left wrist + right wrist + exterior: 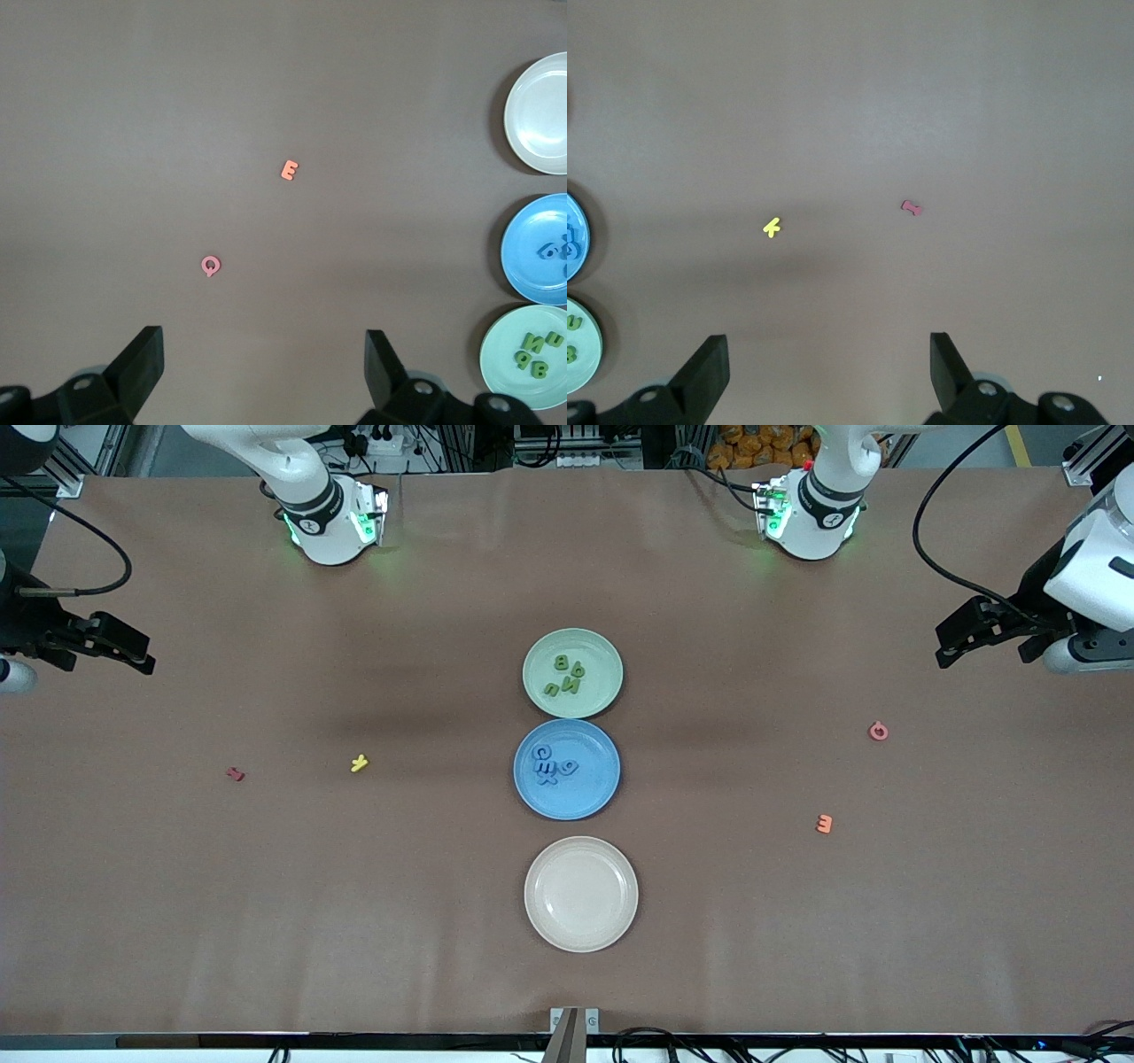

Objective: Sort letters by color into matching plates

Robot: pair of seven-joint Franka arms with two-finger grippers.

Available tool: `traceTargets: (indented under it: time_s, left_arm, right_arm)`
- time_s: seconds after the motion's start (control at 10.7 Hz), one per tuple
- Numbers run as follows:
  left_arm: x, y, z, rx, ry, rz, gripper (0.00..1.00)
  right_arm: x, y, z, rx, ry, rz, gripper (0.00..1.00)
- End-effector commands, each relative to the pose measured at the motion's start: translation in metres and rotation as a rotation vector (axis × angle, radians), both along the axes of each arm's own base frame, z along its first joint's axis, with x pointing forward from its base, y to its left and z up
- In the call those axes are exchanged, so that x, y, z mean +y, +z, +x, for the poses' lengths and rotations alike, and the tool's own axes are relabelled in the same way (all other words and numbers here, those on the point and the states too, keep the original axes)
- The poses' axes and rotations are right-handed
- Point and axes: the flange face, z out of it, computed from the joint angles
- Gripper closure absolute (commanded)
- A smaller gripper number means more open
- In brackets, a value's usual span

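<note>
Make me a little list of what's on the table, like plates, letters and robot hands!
green plate: four green letters in it
blue plate: four blue letters in it
cream plate: nothing in it, nearest the front camera
loose toward the right arm's end: yellow letter, red letter
loose toward the left arm's end: pink letter, orange letter
left hand: open, holds nothing, waiting
right hand: open, holds nothing, waiting

A wide table (266, 921) covered in matte brown sheeting filled the scene under soft, even light. Along its upper edge stood metal framing (89, 456) and black cables (80, 540); more cables (673, 1036) trailed below.
</note>
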Motion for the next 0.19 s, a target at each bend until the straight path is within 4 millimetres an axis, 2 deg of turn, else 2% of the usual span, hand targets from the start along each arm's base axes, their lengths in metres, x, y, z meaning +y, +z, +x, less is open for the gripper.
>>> traceTargets:
  time_s: [0.0,0.09]
  left_arm:
    - [-0.0002,0.0026,-0.0011,0.010,-0.021,-0.011,0.00]
    - [-0.0008,0.0026,-0.0012,0.010,-0.023,-0.010,0.00]
  right_arm:
    - [0.0009,0.0042,0.0019,0.005,0.012,-0.015,0.00]
    - [0.0009,0.0042,0.0019,0.005,0.012,-0.015,0.00]
